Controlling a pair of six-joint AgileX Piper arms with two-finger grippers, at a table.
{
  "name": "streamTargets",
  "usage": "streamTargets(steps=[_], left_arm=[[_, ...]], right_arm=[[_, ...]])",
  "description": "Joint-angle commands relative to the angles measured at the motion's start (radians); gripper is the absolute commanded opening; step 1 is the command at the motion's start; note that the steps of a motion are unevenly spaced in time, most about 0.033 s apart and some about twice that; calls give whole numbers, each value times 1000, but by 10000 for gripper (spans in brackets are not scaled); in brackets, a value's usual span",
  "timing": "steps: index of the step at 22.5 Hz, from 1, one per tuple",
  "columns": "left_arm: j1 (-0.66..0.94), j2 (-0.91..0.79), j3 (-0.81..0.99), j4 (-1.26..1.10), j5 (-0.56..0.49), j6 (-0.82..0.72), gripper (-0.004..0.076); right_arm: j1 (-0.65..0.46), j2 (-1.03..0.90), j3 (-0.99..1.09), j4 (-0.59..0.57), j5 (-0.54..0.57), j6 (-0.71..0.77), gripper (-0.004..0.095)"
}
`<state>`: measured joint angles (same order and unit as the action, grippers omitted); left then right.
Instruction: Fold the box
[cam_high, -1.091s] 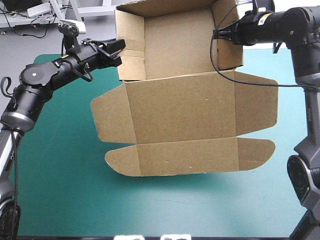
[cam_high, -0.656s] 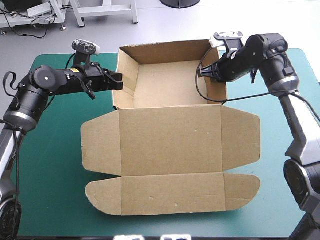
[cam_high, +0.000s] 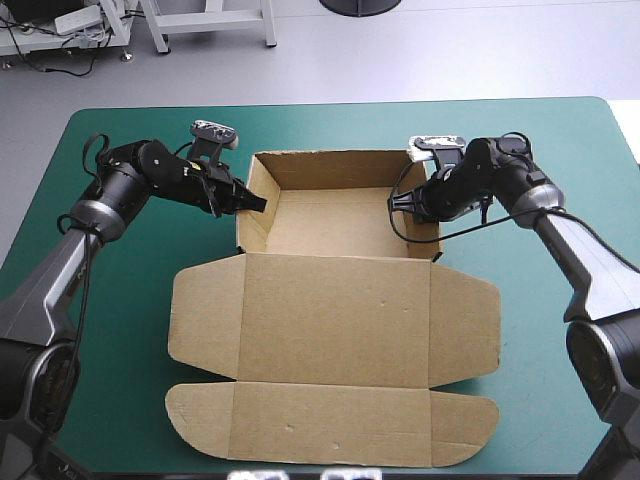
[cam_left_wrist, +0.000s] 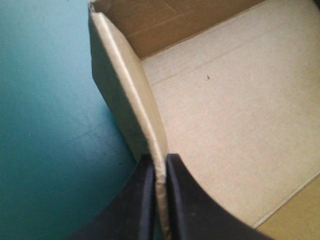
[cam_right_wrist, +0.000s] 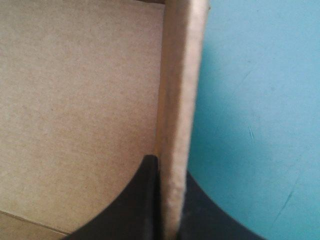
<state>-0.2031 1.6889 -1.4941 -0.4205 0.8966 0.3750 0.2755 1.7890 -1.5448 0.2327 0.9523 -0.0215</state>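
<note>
Box (cam_high: 335, 320) centre-frame, lid flat toward the bottom edge. Left gripper (cam_high: 255, 204) clamps its left wall, right gripper (cam_high: 394, 204) the right wall; teal-green cover (cam_high: 110, 335) shows at both sides.

Brown box (cam_high: 335, 320), plain, unprinted, its wall edge paler tan between the black fingers (cam_left_wrist: 142, 200) of the left gripper (cam_left_wrist: 159, 160); same pale edge within the right gripper (cam_right_wrist: 169, 167), fingers black; teal-green cover (cam_high: 120, 300), unpatterned, outside each jaw pair
</note>
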Motion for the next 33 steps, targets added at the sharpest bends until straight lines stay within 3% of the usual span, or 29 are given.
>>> streamTargets(steps=[1,4,9,20,23,25,26,28,33], left_arm=[[7,-6,-38,38,-33,13,-6],[7,46,-38,38,-26,13,-6],[-68,90,-38,159,-47,13,-6],[-130,128,-38,318,13,13,23],[-130,134,-64,327,40,13,116],[-130,140,-108,304,44,2,218],[-130,140,-136,272,40,7,313],[-130,142,-156,267,30,6,383],[-130,142,-189,235,29,5,456]], right_arm=[[-14,-24,-18,-70,-50,-72,-20],[-14,27,-18,-48,-88,-79,-20],[-14,87,-18,99,-161,-182,-20],[-14,93,-18,100,-173,-266,-15],[-14,93,-18,75,-173,-286,71],[-14,93,-18,60,-167,-300,163],[-14,93,-18,60,-167,-300,206],[-14,93,-18,57,-169,-300,234],[-14,93,-22,13,-168,-300,257]])
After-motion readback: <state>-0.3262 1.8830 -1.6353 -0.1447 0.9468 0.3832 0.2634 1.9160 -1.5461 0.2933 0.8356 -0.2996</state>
